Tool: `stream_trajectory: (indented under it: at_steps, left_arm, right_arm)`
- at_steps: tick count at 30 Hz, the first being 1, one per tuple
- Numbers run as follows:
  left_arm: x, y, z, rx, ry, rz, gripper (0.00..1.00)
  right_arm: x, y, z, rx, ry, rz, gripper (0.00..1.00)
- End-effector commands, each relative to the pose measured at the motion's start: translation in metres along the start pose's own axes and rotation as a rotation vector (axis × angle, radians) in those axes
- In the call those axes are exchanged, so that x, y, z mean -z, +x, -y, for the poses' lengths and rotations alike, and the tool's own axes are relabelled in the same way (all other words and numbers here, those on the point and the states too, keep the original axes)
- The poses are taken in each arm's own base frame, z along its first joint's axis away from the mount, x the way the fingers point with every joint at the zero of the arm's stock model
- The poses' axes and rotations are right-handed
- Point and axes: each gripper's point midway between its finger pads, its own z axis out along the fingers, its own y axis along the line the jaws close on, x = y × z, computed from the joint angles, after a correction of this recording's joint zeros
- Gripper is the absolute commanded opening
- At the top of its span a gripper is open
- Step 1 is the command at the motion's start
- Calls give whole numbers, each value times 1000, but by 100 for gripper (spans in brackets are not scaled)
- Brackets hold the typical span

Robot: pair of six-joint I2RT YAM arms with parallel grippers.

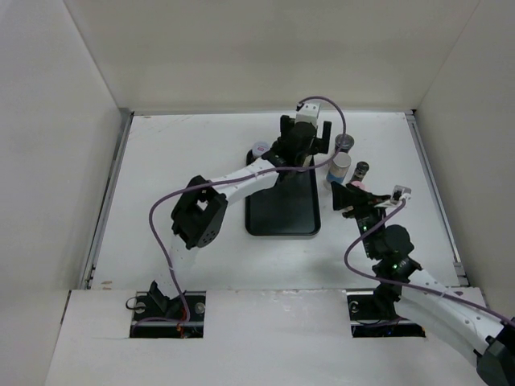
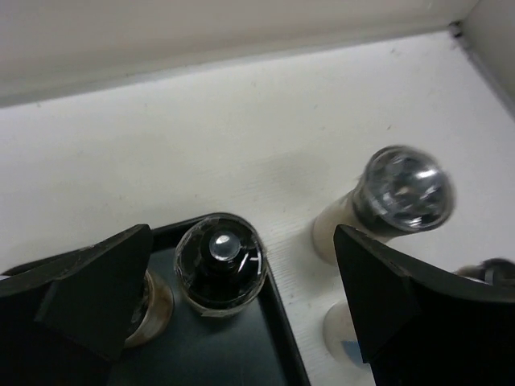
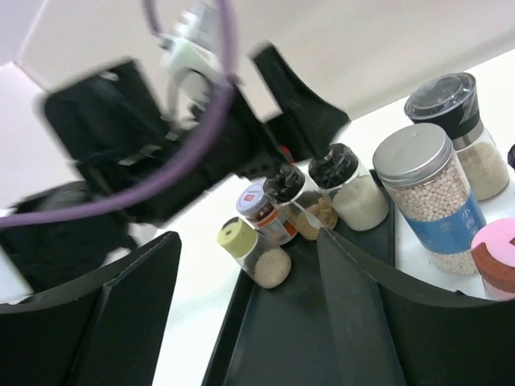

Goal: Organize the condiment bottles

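My left gripper [image 1: 310,154] is open above the far right corner of the black tray [image 1: 282,213]. In the left wrist view its fingers straddle a black-capped bottle [image 2: 221,261] standing in that corner, without touching it. The right wrist view shows a yellow-lidded bottle [image 3: 253,253], a lilac-lidded jar [image 3: 265,213] and two black-capped bottles [image 3: 302,201] [image 3: 346,185] in a row at the tray's far end. Off the tray to the right stand a grey-lidded white-and-blue jar [image 3: 426,193], a dark-lidded grinder [image 3: 463,129] and a pink-capped bottle [image 3: 499,261]. My right gripper [image 1: 354,197] is open and empty beside the pink-capped bottle [image 1: 356,189].
The tray's near part [image 3: 306,338] is bare. White walls close the table at the back and sides. My left arm lies across the tray's left edge [image 1: 233,185]. The grinder [image 2: 402,193] and white-and-blue jar [image 2: 346,338] stand just right of my left gripper.
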Motion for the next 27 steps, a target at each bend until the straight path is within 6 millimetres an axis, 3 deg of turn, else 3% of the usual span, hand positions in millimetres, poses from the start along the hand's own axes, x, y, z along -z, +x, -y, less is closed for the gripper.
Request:
stream_trajectory:
  at_steps: [1, 4, 6, 8, 10, 13, 15, 17, 21, 23, 25, 27]
  left_arm:
    - [60, -140, 27, 123, 104, 266, 100]
    - [96, -186, 34, 164, 160, 350, 100]
    - [121, -208, 25, 184, 167, 394, 100]
    - [143, -216, 0, 206, 140, 419, 100]
    - [162, -205, -42, 252, 35, 429, 100]
    - [186, -164, -109, 312, -122, 411, 100]
    - [201, -120, -147, 341, -179, 368, 100]
    - [216, -64, -183, 388, -233, 299, 100]
    - [235, 27, -234, 465, -327, 173, 100]
    - [240, 61, -251, 519, -353, 129, 100]
    - [243, 81, -264, 577, -374, 123, 100]
    - [244, 86, -269, 619, -371, 146, 100]
  right_arm:
    - [1, -13, 0, -25, 2, 54, 72]
    - [-1, -11, 1, -18, 12, 42, 59]
    - [-3, -8, 1, -7, 21, 27, 49]
    - [-8, -9, 1, -1, 38, 18, 39]
    - [-14, -9, -4, -1, 47, -7, 36]
    - [-26, -2, -6, 44, 90, -73, 35]
    - [-36, 4, -1, 83, 142, -123, 37]
    - [-45, 8, 8, 122, 199, -162, 48]
    - [-63, -1, 33, 195, 325, -193, 78]
    - [-70, -10, 44, 237, 382, -196, 86]
    - [-75, -19, 55, 287, 443, -198, 91]
    - [-81, -25, 67, 345, 506, -220, 95]
